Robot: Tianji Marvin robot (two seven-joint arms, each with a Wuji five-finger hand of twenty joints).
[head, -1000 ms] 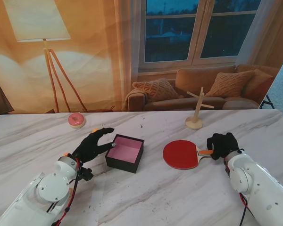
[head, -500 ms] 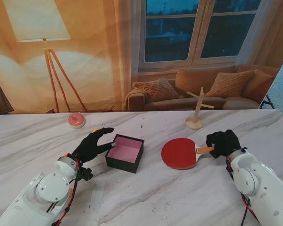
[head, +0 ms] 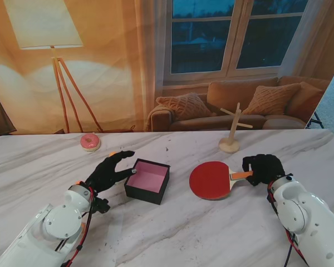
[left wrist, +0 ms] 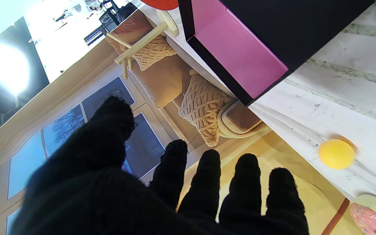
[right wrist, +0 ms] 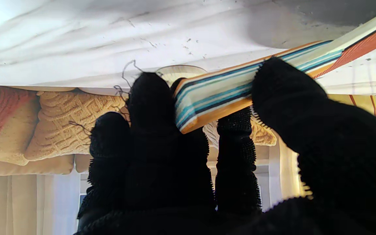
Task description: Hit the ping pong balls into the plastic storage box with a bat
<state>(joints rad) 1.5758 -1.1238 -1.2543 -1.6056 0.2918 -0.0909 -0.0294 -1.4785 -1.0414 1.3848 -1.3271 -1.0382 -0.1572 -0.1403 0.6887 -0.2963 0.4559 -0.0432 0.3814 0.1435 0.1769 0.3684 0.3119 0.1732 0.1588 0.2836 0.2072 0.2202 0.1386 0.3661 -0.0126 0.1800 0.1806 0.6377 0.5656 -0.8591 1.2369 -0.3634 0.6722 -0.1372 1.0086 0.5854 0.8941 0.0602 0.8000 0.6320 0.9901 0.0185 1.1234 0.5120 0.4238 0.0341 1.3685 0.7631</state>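
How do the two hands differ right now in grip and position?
The right hand is shut on the bat handle, while the left hand holds nothing, its fingers spread. The right hand sits to the right of the storage box, apart from it with the bat's red blade between; the left hand sits at the box's left side, close by. Both wear black gloves.

White marble-look table (head: 172, 228) with grey veins, smooth, faintly glossy; matt red rubber bat (head: 211, 180), striped wooden handle; both hands, left hand (head: 107, 171) and right hand (head: 262, 168), in black knit cloth; box (head: 147, 181) matt black outside, pink inside
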